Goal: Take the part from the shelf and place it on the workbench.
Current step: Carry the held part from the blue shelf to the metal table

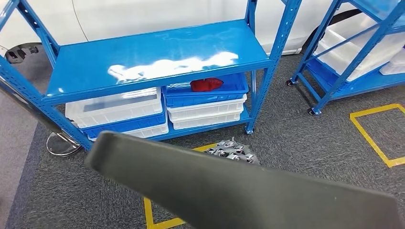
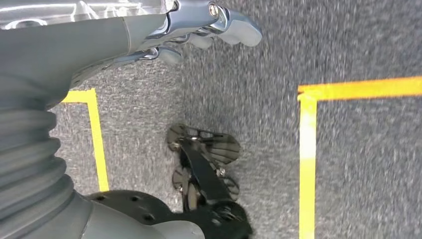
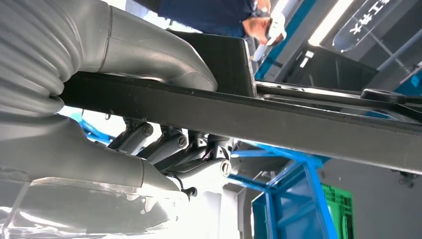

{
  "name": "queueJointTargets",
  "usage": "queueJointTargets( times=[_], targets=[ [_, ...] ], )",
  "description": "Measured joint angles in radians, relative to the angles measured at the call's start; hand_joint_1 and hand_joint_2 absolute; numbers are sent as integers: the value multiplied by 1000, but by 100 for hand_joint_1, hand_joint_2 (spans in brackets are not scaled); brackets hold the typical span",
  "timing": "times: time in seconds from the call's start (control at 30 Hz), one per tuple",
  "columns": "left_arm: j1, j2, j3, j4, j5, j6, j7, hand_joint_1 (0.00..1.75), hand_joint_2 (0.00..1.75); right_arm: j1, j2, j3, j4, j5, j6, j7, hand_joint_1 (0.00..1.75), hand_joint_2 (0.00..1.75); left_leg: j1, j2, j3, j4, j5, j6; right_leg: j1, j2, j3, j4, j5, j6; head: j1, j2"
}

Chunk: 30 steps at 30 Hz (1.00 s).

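Observation:
A long, flat dark grey part [image 1: 239,191] lies across the lower head view, close to the camera. My right hand [image 1: 232,150] grips it, with the fingers curling over its far edge. In the right wrist view the part [image 3: 298,124] runs as a dark bar between the thick thumb and the darker fingers [image 3: 174,147] of that hand. My left hand [image 2: 199,30] hangs over the grey carpet with its fingers loosely apart and nothing in them.
A blue shelf rack [image 1: 153,57] stands ahead with a bare top shelf. White and blue bins sit below, one holding a red object [image 1: 206,84]. A second blue rack [image 1: 353,57] is at the right. Yellow tape [image 1: 377,138] marks the carpet. A person [image 3: 224,12] stands nearby.

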<state>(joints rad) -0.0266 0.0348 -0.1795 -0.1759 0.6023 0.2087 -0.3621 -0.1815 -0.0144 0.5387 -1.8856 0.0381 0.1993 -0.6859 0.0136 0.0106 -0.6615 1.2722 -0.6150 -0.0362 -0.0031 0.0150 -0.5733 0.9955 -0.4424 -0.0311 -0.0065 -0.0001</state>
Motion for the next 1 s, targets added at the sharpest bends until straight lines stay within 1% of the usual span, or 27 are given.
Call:
queueJointTargets(
  times=[0.03, 0.07, 0.1, 0.17, 0.2, 0.23, 0.3, 0.33, 0.37, 0.4, 0.43, 0.47, 0.5, 0.53, 0.57, 0.6, 0.63, 0.67, 0.7, 0.73, 0.77, 0.8, 0.83, 0.9, 0.93, 0.97, 1.0],
  targets=[
    [1, 2, 3, 0, 5, -5, 0, 0, 175, 2, -1, 1, -1, -1, 3, 0, 175, 175, 0, -1, -8, 23, -1, 0, 0, 11, -2, 2, 1, 0, 0, 0],
    [2, 5, 7, 0, 13, -7, 0, 0, 175, 4, -1, 1, -2, -1, 7, 0, 175, 175, 0, -3, 5, 2, 21, 1, 0, 22, -2, 4, 2, 1, 0, 0],
    [2, 8, 12, 0, 21, -7, -2, 0, 175, 5, -2, 1, -4, -1, 11, 0, 175, 175, 1, -10, 35, -59, 57, 3, 0, 34, -3, 6, 2, 3, 0, 0],
    [3, 16, 25, 0, 38, -2, -6, 0, 175, 7, -2, 1, -10, -1, 14, 0, 175, 175, 5, -48, 104, -202, 115, 8, 1, 57, -6, 13, 2, 9, 0, 0],
    [3, 19, 31, 1, 42, 2, -9, 0, 175, 8, -2, 1, -14, 0, 12, 0, 175, 175, 6, -65, 123, -246, 127, 11, 1, 67, -11, 17, 3, 14, 0, 0],
    [3, 22, 36, 1, 43, 6, -13, 0, 175, 12, -2, 1, -19, 1, 8, 0, 175, 175, 6, -74, 129, -263, 126, 13, 0, 76, -17, 18, 6, 21, 0, 0],
    [1, 27, 39, 1, 34, 5, -26, 0, 175, 30, -5, -2, -36, 6, -8, 0, 175, 175, 6, -61, 128, -267, 129, 21, 0, 93, -25, 18, 12, 34, 0, 0],
    [1, 30, 39, 1, 25, 0, -35, 0, 175, 44, -9, -4, -48, 10, -19, 0, 175, 175, 7, -51, 129, -271, 133, 27, 1, 88, -29, 22, 8, 39, 0, 0],
    [2, 33, 39, 1, 16, -6, -43, 0, 175, 59, -14, -6, -62, 14, -31, 0, 175, 175, 10, -40, 129, -275, 136, 34, 2, 72, -39, 43, -7, 44, 5, 0],
    [5, 37, 38, 1, 7, -11, -48, 0, 175, 73, -20, -8, -76, 17, -43, 0, 175, 175, 11, -28, 128, -278, 139, 40, 3, 49, -58, 85, -34, 48, 9, 0],
    [7, 41, 36, 1, -1, -13, -48, 0, 175, 86, -26, -8, -88, 19, -55, 0, 175, 175, 9, -15, 127, -279, 140, 43, 2, 23, -87, 147, -69, 52, 13, 0],
    [10, 45, 34, 2, -9, -13, -43, 0, 175, 98, -32, -8, -97, 21, -67, 0, 175, 175, 7, -2, 126, -278, 140, 46, -1, 6, -120, 220, -103, 56, 16, 0],
    [12, 49, 31, 3, -16, -11, -34, 0, 175, 109, -39, -8, -102, 22, -78, 0, 175, 175, 6, 11, 124, -278, 140, 46, -3, -1, -148, 279, -125, 59, 17, 0],
    [14, 52, 29, 4, -21, -9, -24, 0, 175, 118, -45, -8, -104, 23, -88, 0, 175, 175, 5, 24, 124, -278, 139, 46, -5, -6, -160, 309, -130, 61, 17, 0],
    [15, 55, 27, 5, -24, -8, -14, 0, 175, 124, -51, -8, -105, 22, -96, 0, 175, 175, 5, 37, 123, -277, 139, 46, -7, -9, -152, 298, -115, 62, 17, 0],
    [14, 57, 26, 5, -26, -7, -7, 0, 175, 126, -57, -8, -105, 19, -102, 0, 175, 175, 4, 48, 124, -277, 138, 45, -7, -17, -121, 243, -86, 61, 17, 0],
    [14, 58, 24, 5, -27, -6, -2, 0, 175, 127, -61, -8, -105, 17, -108, 0, 175, 175, 4, 58, 125, -277, 138, 43, -7, -33, -78, 168, -54, 57, 17, 0],
    [14, 59, 22, 5, -27, -6, 0, 0, 175, 125, -64, -8, -104, 14, -112, 0, 175, 175, 1, 67, 127, -276, 136, 40, -3, -54, -37, 96, -32, 51, 17, 0],
    [14, 60, 21, 5, -27, -6, 0, 0, 175, 123, -67, -8, -104, 10, -115, 0, 175, 175, -1, 75, 129, -276, 135, 35, 0, -70, -9, 44, -18, 45, 16, 0],
    [14, 61, 20, 5, -27, -7, 0, 0, 175, 121, -69, -8, -103, 7, -117, 0, 175, 175, -3, 83, 130, -275, 133, 30, 5, -79, 3, 19, -16, 38, 16, 0],
    [14, 62, 18, 5, -27, -9, 0, 0, 175, 119, -71, -8, -102, 3, -119, 0, 175, 175, -4, 91, 131, -276, 133, 24, 8, -76, 2, 13, -17, 32, 15, 0],
    [13, 63, 16, 5, -28, -12, -1, 0, 175, 118, -74, -8, -101, 0, -123, 0, 175, 175, -4, 99, 133, -277, 133, 18, 8, -64, 0, 11, -14, 26, 15, 0],
    [11, 64, 13, 5, -28, -15, -2, 0, 175, 117, -77, -8, -100, -2, -126, 0, 175, 175, -2, 93, 133, -275, 129, 12, 6, -55, 0, 7, -10, 21, 15, 0],
    [12, 65, 8, 5, -30, -24, -6, 0, 175, 113, -81, -8, -98, -5, -130, 0, 175, 175, 1, 52, 115, -227, 92, 3, 0, -36, 0, -2, -1, 9, 14, 0],
    [13, 66, 6, 5, -29, -27, -7, 0, 175, 111, -83, -8, -97, -8, -130, 0, 175, 175, 3, 25, 91, -171, 57, 1, -1, -27, 0, -4, 2, 5, 13, 0],
    [15, 66, 5, 5, -29, -29, -7, 0, 175, 109, -85, -8, -95, -11, -130, 0, 175, 175, 3, 7, 59, -99, 19, 0, -1, -16, -3, -4, 3, 2, 13, 0],
    [16, 67, 5, 5, -28, -31, -8, 0, 175, 108, -87, -8, -94, -14, -129, 0, 175, 175, 3, 1, 29, -30, -8, -1, 0, -4, -4, -3, 4, 1, 12, 0]
  ],
)
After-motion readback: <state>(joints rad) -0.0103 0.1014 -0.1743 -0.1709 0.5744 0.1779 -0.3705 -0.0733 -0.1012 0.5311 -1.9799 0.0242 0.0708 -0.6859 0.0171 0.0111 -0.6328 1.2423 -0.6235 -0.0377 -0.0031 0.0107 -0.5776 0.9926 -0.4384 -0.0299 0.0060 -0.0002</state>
